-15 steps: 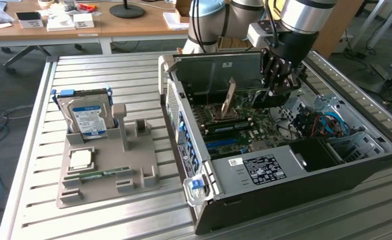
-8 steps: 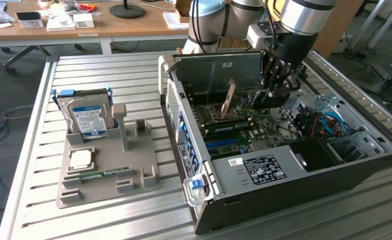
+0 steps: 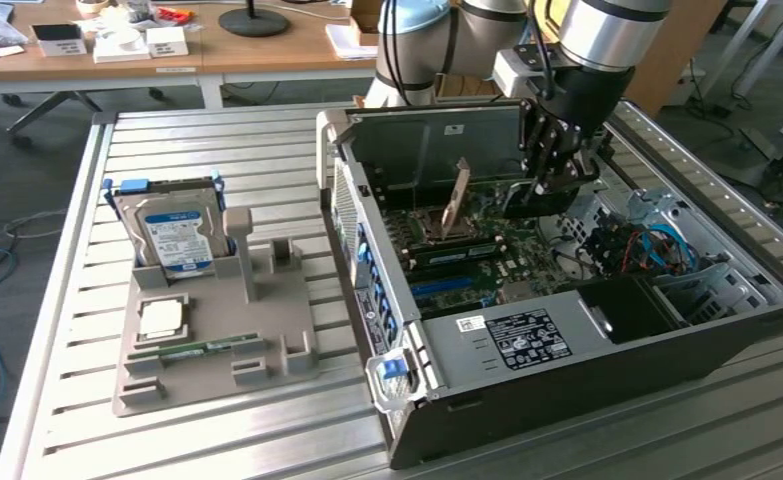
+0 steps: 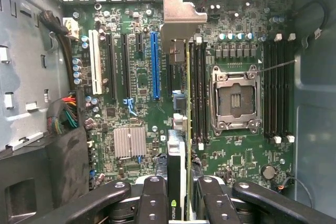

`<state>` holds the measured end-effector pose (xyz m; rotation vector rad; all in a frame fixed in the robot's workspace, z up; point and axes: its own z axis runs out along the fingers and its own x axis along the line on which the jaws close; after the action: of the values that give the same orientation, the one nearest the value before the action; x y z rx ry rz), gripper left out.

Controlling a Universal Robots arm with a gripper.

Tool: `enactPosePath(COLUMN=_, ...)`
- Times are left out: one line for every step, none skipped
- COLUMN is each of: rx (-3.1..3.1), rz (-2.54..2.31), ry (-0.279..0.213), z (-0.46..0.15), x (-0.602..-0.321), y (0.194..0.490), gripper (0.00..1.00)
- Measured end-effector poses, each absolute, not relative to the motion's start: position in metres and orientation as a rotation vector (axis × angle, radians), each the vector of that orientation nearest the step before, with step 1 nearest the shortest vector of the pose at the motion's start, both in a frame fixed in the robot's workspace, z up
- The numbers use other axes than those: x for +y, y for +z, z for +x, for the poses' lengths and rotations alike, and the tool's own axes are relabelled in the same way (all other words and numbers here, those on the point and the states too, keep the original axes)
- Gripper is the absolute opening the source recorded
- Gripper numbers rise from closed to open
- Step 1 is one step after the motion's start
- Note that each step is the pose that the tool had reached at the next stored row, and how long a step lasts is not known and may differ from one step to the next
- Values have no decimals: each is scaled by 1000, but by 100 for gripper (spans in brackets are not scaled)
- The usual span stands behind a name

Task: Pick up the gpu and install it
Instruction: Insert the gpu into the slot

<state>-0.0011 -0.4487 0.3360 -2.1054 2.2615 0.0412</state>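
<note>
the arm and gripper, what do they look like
The arm has silver-grey cylindrical links with pale blue joint caps and a black cable along the wrist. The gripper is black and blocky; its fingers are flat black bars dotted with round screw holes.

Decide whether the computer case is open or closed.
Open: the computer case has no side cover on top, so the motherboard lies exposed.

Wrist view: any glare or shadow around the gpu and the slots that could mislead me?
Wrist view: motherboard evenly lit, no glare on the gpu, deep shadow beside the cable bundle. Exterior view: soft light, a dark recess inside the case.
</note>
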Motion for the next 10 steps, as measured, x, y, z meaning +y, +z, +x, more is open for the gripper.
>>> enactPosePath(rx=2261, rz=-2105, ry=41, z=-1, x=-449, y=336, gripper=27)
enactPosePath(rx=2261, rz=-2105, ry=41, z=-1, x=-450, y=336, gripper=27)
enactPosePath(rx=2262, rz=-2105, ry=41, z=-1, x=-451, y=336, gripper=27)
enactPosePath(rx=2262, rz=-2105, ry=41, z=-1, x=-451, y=336, gripper=27)
enactPosePath(rx=2261, rz=-2105, ry=41, z=-1, x=-452, y=336, gripper=27)
enactPosePath(rx=2261, rz=-2105, ry=41, z=-2, x=-452, y=335, gripper=27)
enactPosePath(rx=2261, rz=-2105, ry=41, z=-2, x=-452, y=334, gripper=27)
enactPosePath(rx=2261, rz=-2105, ry=41, z=-2, x=-452, y=333, gripper=27)
enactPosePath(rx=2261, rz=-2106, ry=41, z=-2, x=-452, y=332, gripper=27)
enactPosePath(rx=2261, rz=-2105, ry=41, z=-2, x=-452, y=331, gripper=27)
